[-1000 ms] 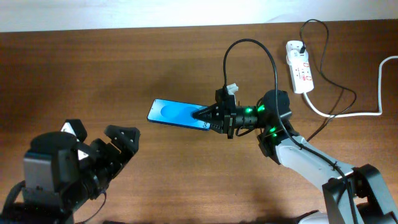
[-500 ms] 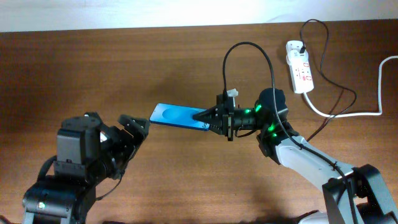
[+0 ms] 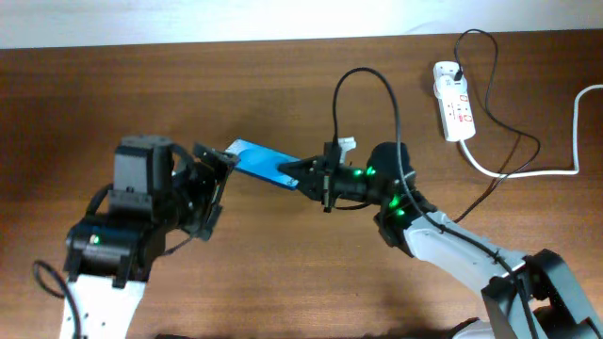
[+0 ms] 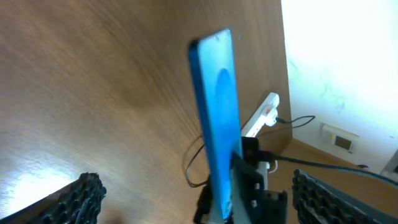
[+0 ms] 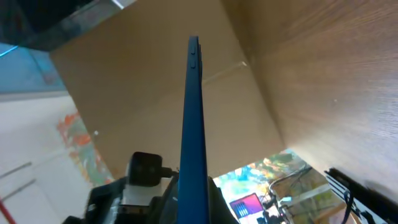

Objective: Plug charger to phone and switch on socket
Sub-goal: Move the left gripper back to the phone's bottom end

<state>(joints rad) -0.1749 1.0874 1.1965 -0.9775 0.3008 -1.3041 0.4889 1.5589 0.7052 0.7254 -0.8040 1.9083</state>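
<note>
Holding the phone [image 3: 254, 158] off the table [image 3: 283, 85]: the right gripper [image 3: 297, 174] is clamped tight on one short end, just left of centre in the overhead view. The phone is held roughly flat, broad face up, so the right wrist view sees it as a thin blue sliver [image 5: 194, 124]. The free end points at the left gripper [image 3: 217, 181], centre-left, whose jaws are spread as wide as they go and hold nothing. In the left wrist view the phone stands up the middle of the frame between the two black fingers at the bottom corners, so it looks lined up for a handover. I can't tell if it's inside the pads or touching yet. My read: left takes the body, which frees right to fetch the plug. The charger [image 3: 494, 75] is a thin black cable running from the socket [image 3: 453, 101] in the upper right down toward the right arm's base, beside the thick white cord [image 3: 537, 173]. Its plug tip isn't visible, and the switch position is too small to read. Socket and charger are well apart from both grippers.
</note>
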